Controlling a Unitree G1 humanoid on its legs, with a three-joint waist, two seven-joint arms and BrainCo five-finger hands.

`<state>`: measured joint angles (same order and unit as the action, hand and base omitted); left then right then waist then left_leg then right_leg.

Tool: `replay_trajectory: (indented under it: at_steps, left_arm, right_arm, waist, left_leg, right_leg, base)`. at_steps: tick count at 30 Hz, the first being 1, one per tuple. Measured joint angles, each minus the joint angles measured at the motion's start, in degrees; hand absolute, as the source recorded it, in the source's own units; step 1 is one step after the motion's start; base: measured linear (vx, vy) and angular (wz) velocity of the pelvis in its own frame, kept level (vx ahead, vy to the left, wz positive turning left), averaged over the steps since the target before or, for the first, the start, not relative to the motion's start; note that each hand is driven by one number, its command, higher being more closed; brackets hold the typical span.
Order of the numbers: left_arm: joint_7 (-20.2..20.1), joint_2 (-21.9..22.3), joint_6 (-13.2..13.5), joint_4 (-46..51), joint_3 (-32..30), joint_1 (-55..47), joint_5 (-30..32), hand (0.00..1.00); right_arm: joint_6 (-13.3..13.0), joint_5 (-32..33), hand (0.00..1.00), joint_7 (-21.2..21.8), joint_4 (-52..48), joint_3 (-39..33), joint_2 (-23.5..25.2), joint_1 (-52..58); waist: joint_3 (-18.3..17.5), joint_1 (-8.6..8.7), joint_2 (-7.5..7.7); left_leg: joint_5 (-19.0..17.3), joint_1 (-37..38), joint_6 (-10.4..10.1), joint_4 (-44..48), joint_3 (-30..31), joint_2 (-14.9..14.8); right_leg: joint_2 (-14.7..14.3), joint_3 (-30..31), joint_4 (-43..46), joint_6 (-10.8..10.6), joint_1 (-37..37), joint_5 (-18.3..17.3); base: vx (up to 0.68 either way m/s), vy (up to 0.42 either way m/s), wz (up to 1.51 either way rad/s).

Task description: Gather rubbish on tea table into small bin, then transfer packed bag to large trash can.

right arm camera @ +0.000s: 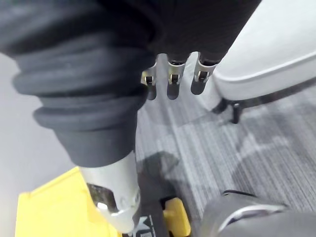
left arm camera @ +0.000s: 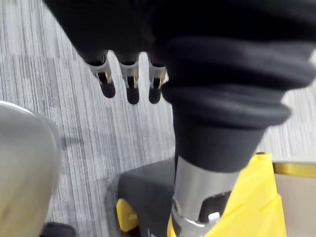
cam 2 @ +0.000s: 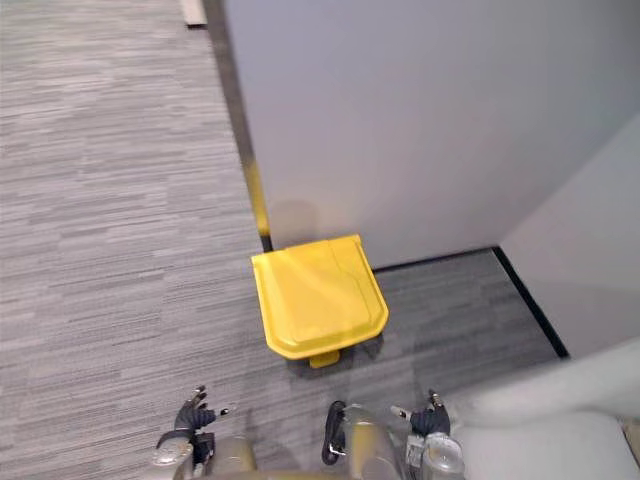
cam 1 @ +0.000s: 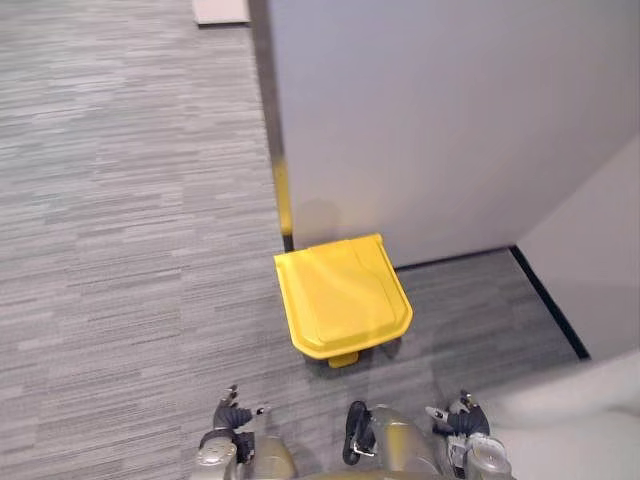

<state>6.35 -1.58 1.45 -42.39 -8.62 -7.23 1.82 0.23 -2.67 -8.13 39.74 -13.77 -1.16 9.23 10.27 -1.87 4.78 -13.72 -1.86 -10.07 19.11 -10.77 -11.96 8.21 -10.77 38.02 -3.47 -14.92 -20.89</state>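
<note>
Left hand (cam 1: 235,418), lower left: fingers straight, empty. Right hand (cam 1: 458,420), lower right: likewise. Large trash can (cam 1: 342,295), centre: yellow-lidded, closed. Risk: closed top would block any drop-in.

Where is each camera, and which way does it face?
Left eye view: on the head, looking down at the yellow-lidded trash can by the wall; left hand, right hand at bottom.
Right eye view: same scene, slightly aside.
Left wrist view: along its open fingers toward carpet.
Right wrist view: likewise, toward a pale seat.
Both wrist views share the trash can.
</note>
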Motion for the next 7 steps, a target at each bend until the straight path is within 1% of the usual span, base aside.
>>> replay_trajectory:
  at_steps: [1, 2, 3, 4, 5, 6, 7]
  left_arm:
    - [0.0, 0.5, -0.2, -1.0, -0.3, 1.4, -0.1, 0.00]
    - [0.0, 0.6, -0.2, -1.1, -0.4, 1.7, -0.1, 0.00]
    - [0.1, 0.6, 0.1, -1.2, -0.6, 1.8, -0.1, 0.00]
    - [0.2, 0.6, 0.2, -1.5, -0.6, 1.8, -0.1, 0.00]
    - [0.2, 0.6, 0.2, -1.9, -0.6, 1.9, -0.1, 0.00]
    - [0.2, 0.6, 0.2, -2.4, -0.6, 1.9, -0.1, 0.00]
    - [0.2, 0.5, 0.1, -3.3, -0.6, 1.8, -0.1, 0.00]
  right_arm:
    - [0.1, 0.5, 0.00, -0.4, 1.7, -0.8, -0.2, -0.9]
    - [0.2, 0.6, 0.00, -0.6, 2.2, -1.0, 0.0, -1.0]
    - [0.1, 0.9, 0.00, -0.6, 2.3, -1.3, 0.1, -0.9]
    - [0.0, 1.0, 0.00, -0.6, 3.5, -1.8, 0.0, -1.3]
    - [0.0, 1.0, 0.00, -0.7, 4.6, -2.1, -0.3, -1.6]
    - [0.1, 1.0, 0.00, -0.7, 5.2, -2.2, -0.6, -2.1]
    - [0.1, 1.0, 0.00, -0.7, 6.1, -2.2, -1.1, -2.6]
  waist:
    - [0.8, 0.25, -1.80]
    - [0.1, 0.34, -2.15]
    - [-1.1, 0.52, -2.55]
    - [-1.6, 0.92, -2.73]
    - [-1.8, 0.90, -2.92]
    - [-2.0, 0.92, -3.16]
    - [-2.2, 0.81, -3.48]
  left_leg:
    - [0.9, 0.5, -0.2, -0.4, -0.3, -1.2]
    - [1.5, 0.4, 0.3, -1.4, -0.7, -1.3]
    - [2.7, 0.5, 1.8, -3.5, -0.9, -1.0]
    - [4.4, 1.0, 1.9, -6.0, -1.2, -0.6]
    - [5.5, 1.7, 1.8, -7.6, -1.4, -0.2]
    - [6.4, 1.9, 2.2, -9.0, -1.6, 0.1]
    - [7.5, 1.9, 2.2, -10.3, -1.7, 0.4]
  right_leg:
    - [-1.2, -0.2, -2.6, 2.2, 1.4, 2.0]
    - [-1.9, -0.1, -4.2, 2.6, 1.6, 3.0]
    - [-2.2, -0.2, -5.9, 2.8, 1.6, 4.0]
    - [-2.2, -0.2, -7.2, 2.7, 1.6, 4.7]
    - [-2.2, -0.1, -8.0, 2.7, 1.7, 5.3]
    - [-2.1, -0.1, -8.8, 2.5, 1.7, 6.1]
    - [-2.2, -0.2, -10.4, 2.3, 1.8, 7.4]
  base:
    - [-0.04, -0.101, -0.10]
    - [-0.07, -0.092, -0.09]
    - [-0.07, 0.002, 0.00]
    - [-0.04, -0.002, 0.05]
    - [-0.04, 0.020, 0.03]
    - [-0.07, 0.056, 0.01]
    - [-0.06, 0.047, 0.01]
